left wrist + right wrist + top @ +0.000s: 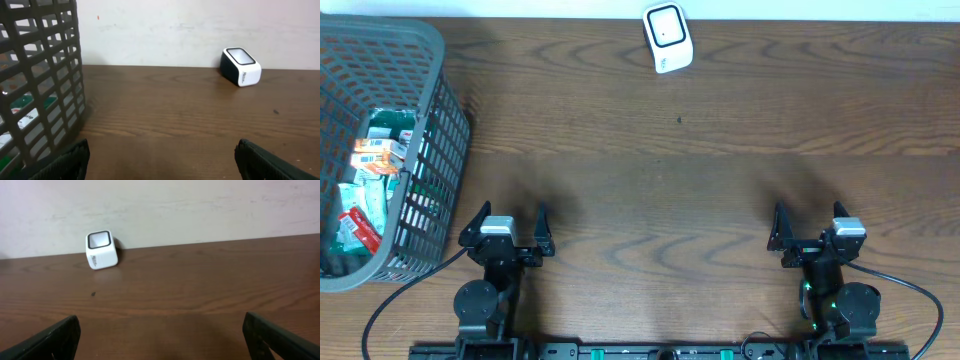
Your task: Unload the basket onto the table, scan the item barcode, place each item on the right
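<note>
Dark brown wood-grain table (660,180) fills the overhead view, with a pale wall (175,30) rising behind its far edge; at that far edge, a little right of the middle and close to the wall, stands a small white box-shaped barcode scanner (667,38) with a dark-framed window on its upper face; at the far left sits a grey plastic lattice basket (438,80), and inside it lie small cardboard packets (375,160) in green, white, orange and red, loosely heaped; their barcodes are too small to make out; the left gripper (510,222) hovers at the near edge just beside the basket's near right corner, its two black fingers spread wide with nothing between them; the right gripper (808,228) hangs at the near edge well to the right, likewise fully parted and holding nothing; both point toward the far wall; from the left wrist the basket's wall looms at the left and the scanner shows far off to the right; from the right wrist the scanner stands left of centre; the packets lie well apart from the scanner.
</note>
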